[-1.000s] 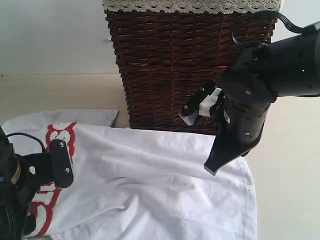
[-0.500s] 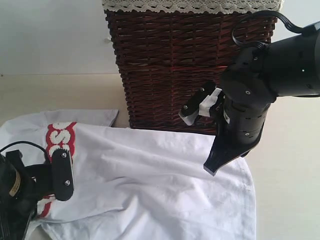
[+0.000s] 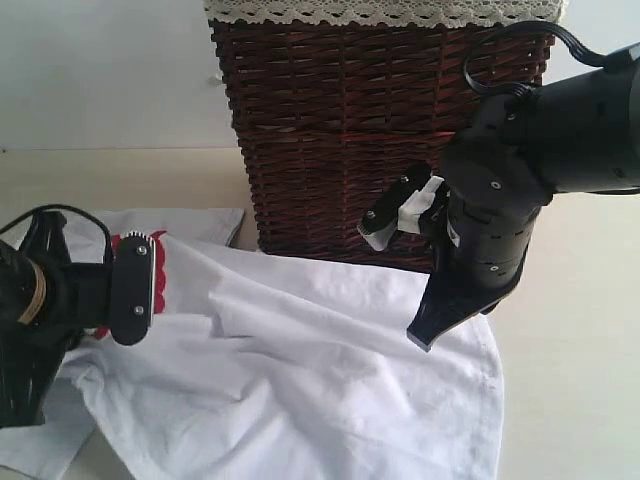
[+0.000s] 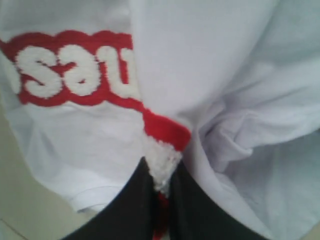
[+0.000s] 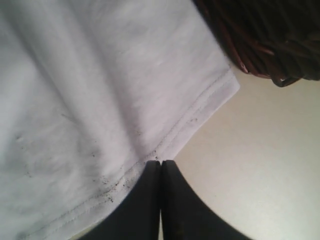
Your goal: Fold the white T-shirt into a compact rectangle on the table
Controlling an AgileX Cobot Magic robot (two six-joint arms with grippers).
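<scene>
The white T-shirt (image 3: 300,370) lies spread on the table (image 3: 570,350) in front of the basket. My left gripper (image 3: 138,285) is at the shirt's left side, shut on a bunch of cloth. In the left wrist view a tuft of the fuzzy red-outlined lettering (image 4: 75,70) is pinched between the fingers of the left gripper (image 4: 161,175), and cloth is drawn up around it. My right gripper (image 3: 422,335) points down at the shirt's right part. Its jaws are shut, and the tips of the right gripper (image 5: 160,164) hover above the stitched hem (image 5: 200,110), with no cloth seen between them.
A tall dark brown wicker basket (image 3: 340,130) with white lace trim (image 3: 380,10) stands just behind the shirt, close to my right arm. Bare table (image 5: 260,165) lies to the right of the hem. A pale wall (image 3: 100,70) is behind.
My left gripper has shut on the lettered part of the shirt and moved up and away, dragging the cloth's left side with it. My right gripper has stayed still.
</scene>
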